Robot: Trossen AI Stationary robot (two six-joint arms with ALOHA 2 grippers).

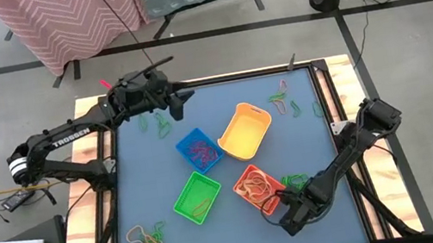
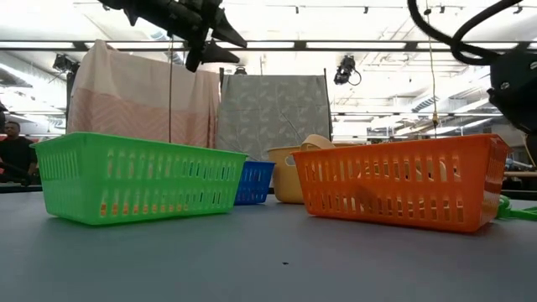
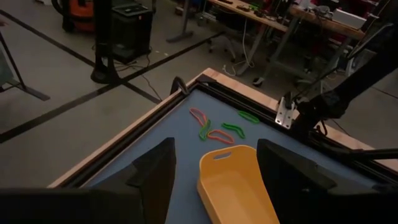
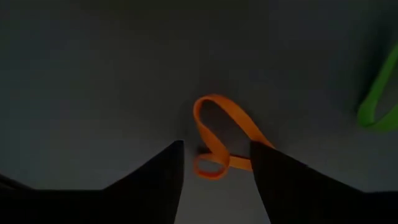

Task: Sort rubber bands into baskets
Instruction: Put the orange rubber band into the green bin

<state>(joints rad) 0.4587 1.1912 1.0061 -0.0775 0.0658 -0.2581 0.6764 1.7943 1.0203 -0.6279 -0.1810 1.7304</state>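
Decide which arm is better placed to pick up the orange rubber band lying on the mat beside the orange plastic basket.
Right. The right gripper is low over the mat beside the orange plastic basket, fingers open astride the orange rubber band. The left gripper hangs high over the far edge.

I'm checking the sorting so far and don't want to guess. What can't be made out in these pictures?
- Yellow basket, low view: mostly hidden behind the orange basket.
- Blue basket, high view: bands too small to count.
- Right end effector, right wrist view: fingertips flank an orange band; contact unclear.
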